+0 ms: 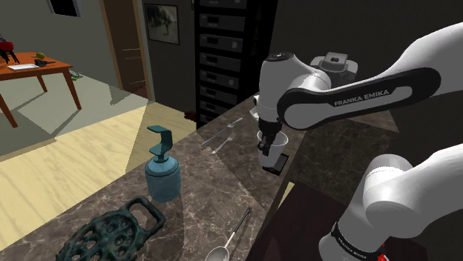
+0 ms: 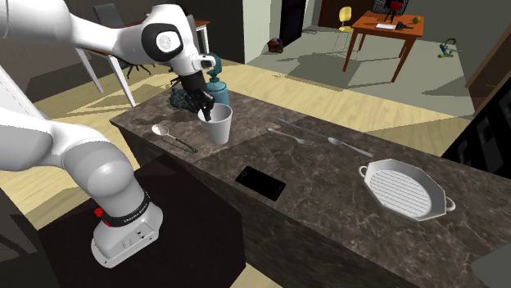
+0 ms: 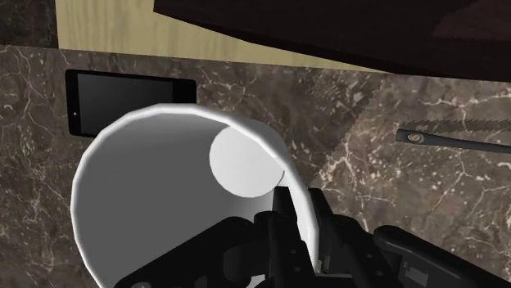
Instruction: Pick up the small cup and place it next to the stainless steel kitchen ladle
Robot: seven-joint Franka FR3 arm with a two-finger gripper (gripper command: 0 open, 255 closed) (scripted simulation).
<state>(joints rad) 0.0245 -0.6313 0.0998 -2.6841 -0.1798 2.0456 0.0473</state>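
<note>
On the dark marbled tabletop point(image 2: 327, 176), the plain white small cup point(image 2: 219, 129) is upright near the silvery long-handled ladle point(image 2: 176, 139), its wall clasped by the black hand point(image 2: 206, 110). Carry it level and set it down just beside the ladle, clear of the handle.

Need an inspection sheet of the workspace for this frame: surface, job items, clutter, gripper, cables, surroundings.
Surface: dark brown marbled counter.
Job's things: small white cup, upright, in the gripper. I cannot tell whether it is lifted. The silver long-handled ladle lies flat on the counter near it, not touching.
Clutter: teal soap dispenser; teal openwork trivet; black phone; silver cutlery; white ridged grill pan.
Gripper: black two-finger gripper, shut on the cup's wall with one finger inside and one outside.
Cables: nothing seen.
Surroundings: pale wooden floor; orange-brown wooden table; dark drawer cabinet.
</note>
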